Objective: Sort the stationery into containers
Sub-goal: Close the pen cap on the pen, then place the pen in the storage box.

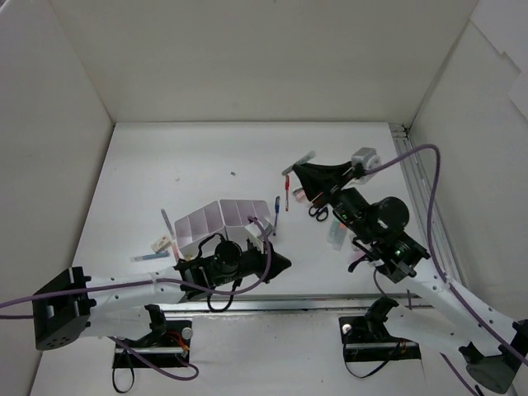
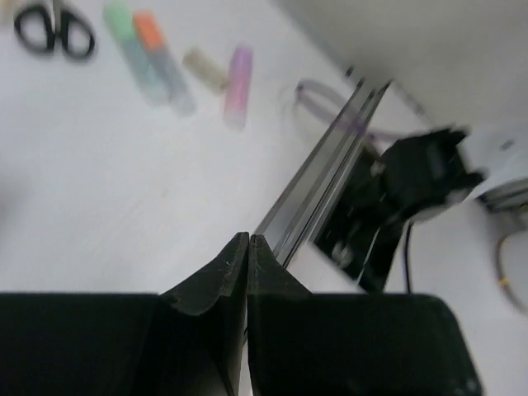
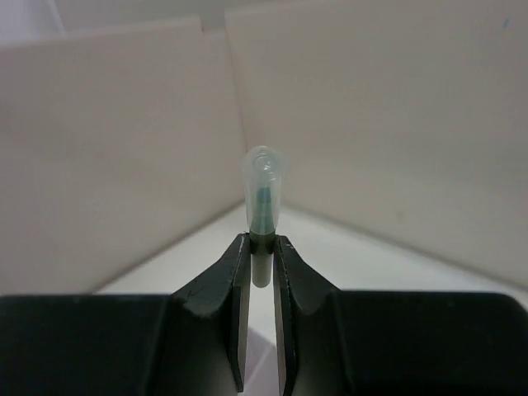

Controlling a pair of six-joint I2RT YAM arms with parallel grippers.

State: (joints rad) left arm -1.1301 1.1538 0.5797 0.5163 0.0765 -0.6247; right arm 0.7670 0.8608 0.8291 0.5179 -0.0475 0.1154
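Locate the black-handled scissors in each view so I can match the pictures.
Top external: the black-handled scissors lie right of centre, just up-left of the short markers.
Left wrist: top left corner, blurred.
Right wrist: not in it; only a clear-capped pen gripped in the right tool.
Shared landmark: the short markers, also right of the scissors in the left wrist view.

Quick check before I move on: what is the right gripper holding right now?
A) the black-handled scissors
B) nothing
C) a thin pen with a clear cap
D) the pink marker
C: in the right wrist view the right gripper is shut on a thin pen, whose clear cap stands up from between the fingers.
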